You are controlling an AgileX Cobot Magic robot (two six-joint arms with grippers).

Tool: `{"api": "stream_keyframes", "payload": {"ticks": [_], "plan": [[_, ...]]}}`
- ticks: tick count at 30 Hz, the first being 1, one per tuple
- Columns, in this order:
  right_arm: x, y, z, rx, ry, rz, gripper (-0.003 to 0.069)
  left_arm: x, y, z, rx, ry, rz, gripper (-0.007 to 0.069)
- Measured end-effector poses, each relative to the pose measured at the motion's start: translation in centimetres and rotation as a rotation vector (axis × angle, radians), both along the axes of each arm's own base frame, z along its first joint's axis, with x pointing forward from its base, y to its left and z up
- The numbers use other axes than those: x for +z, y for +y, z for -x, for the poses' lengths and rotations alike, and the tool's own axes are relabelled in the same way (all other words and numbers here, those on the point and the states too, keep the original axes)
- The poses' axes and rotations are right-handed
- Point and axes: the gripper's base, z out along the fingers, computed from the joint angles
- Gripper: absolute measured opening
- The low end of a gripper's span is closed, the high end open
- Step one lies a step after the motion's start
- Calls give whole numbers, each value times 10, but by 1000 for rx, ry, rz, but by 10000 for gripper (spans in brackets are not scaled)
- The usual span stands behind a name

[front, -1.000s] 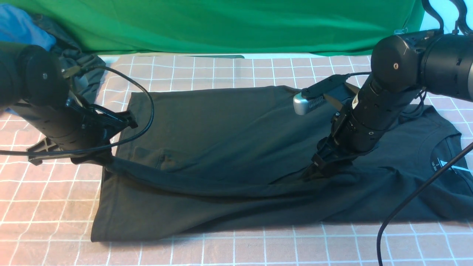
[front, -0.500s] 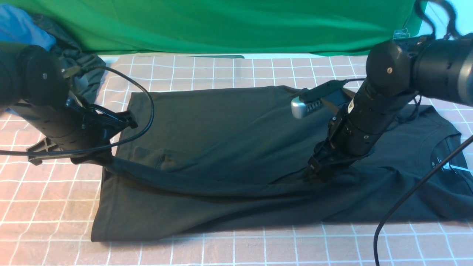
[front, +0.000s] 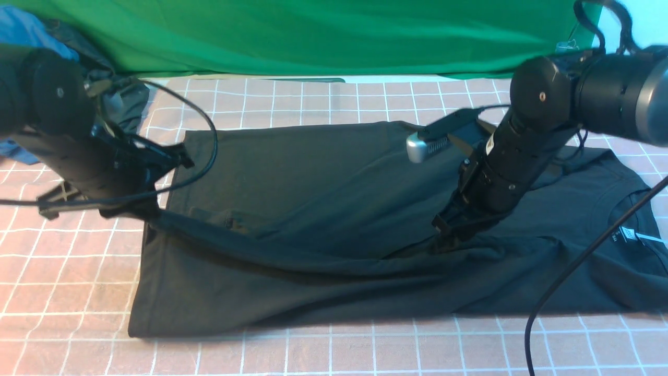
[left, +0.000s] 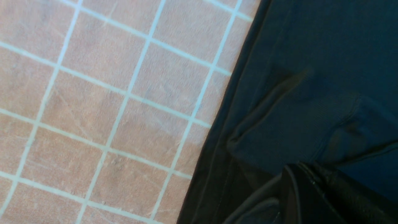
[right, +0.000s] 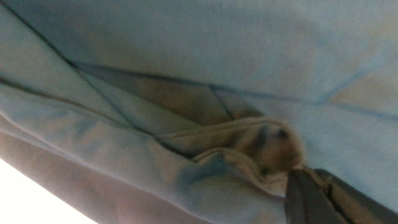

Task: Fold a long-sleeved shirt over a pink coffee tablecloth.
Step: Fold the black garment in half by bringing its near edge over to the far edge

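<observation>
The black long-sleeved shirt [front: 323, 177] lies spread on the pink coffee tablecloth [front: 68, 292], with its collar and label at the right. A long ridge of its fabric is stretched between my two grippers. My left gripper [front: 148, 216] is shut on the shirt at its left edge; in the left wrist view its dark jaws [left: 303, 169] pinch the cloth beside the grid pattern [left: 93, 109]. My right gripper [front: 442, 241] is shut on a bunched fold near the shirt's middle right, and the right wrist view shows the puckered fabric [right: 267, 146] at its tips [right: 306, 174].
A green cloth [front: 313, 36] hangs across the back. A blue garment [front: 26, 31] and a dark grey-green garment [front: 120, 99] lie at the far left corner. A black cable [front: 574, 266] crosses the shirt at the front right.
My right gripper has shut on the shirt's fold and moved slightly to the left. The left arm has lifted a little with its held edge.
</observation>
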Motion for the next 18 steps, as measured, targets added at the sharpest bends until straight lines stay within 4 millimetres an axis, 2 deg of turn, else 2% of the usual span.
{"api": "stream_keyframes", "payload": {"ticks": [5, 10, 12, 15, 18], "plan": [[14, -2, -8, 12, -39, 29, 38, 7, 0, -3, 1, -13, 1, 29], [14, -5, -3, -38, 31, 45, 48, 7, 0, -3, 2, -10, 1, 29], [13, -5, -2, -52, 44, 44, 101, 7, 0, -3, 2, -10, 1, 29], [10, -4, -3, -74, 54, 39, 228, 7, 0, -3, 2, -10, 1, 29], [-2, -3, -7, -88, 76, 41, 364, 7, 0, -3, 2, -10, 1, 29]]}}
